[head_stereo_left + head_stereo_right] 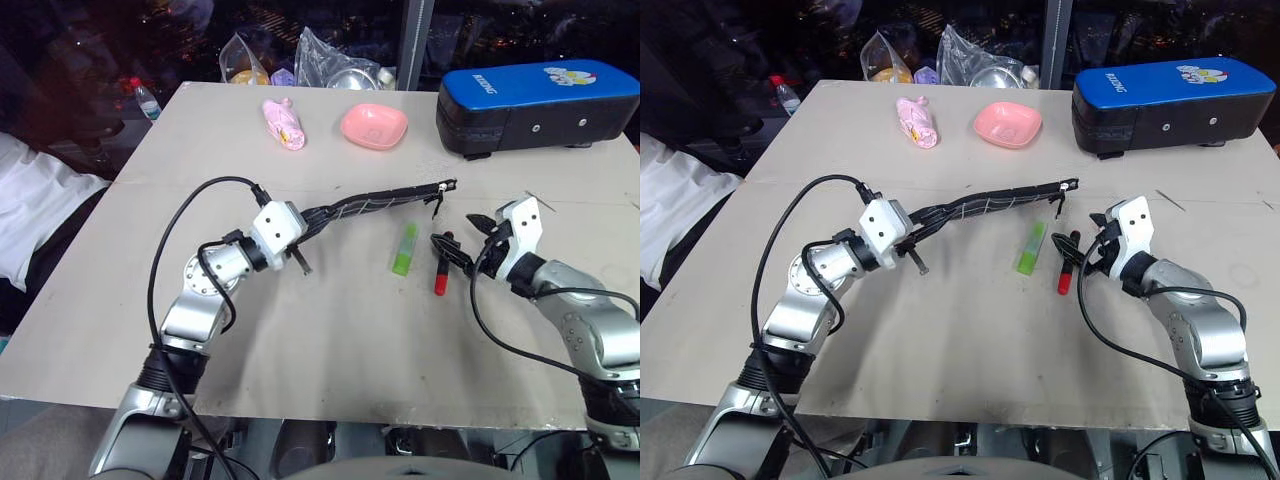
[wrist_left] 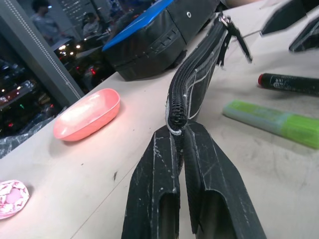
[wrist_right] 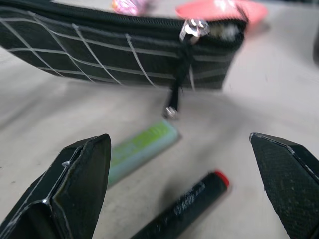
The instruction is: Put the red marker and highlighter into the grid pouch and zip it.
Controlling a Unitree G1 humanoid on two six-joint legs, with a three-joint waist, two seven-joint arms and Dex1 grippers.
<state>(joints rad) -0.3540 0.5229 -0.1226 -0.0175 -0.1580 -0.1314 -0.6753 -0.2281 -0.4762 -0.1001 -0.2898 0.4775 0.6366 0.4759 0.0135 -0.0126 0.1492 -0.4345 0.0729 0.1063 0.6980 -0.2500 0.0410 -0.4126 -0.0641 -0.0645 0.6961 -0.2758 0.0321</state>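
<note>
One beige table (image 1: 300, 330) (scuffed) backed by dark windows (image 1: 90, 40).

Grid pouch (image 1: 375, 204) aloft; marker (image 1: 441, 272), highlighter (image 1: 404, 249) below

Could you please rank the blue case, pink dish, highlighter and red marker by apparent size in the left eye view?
1. blue case
2. pink dish
3. highlighter and red marker: too alike to rank.

Blue hard case (image 1: 538, 105), pink dish (image 1: 373, 126), pink packet (image 1: 283, 123) (all far side), clear bags (image 1: 335, 62) behind.
</note>
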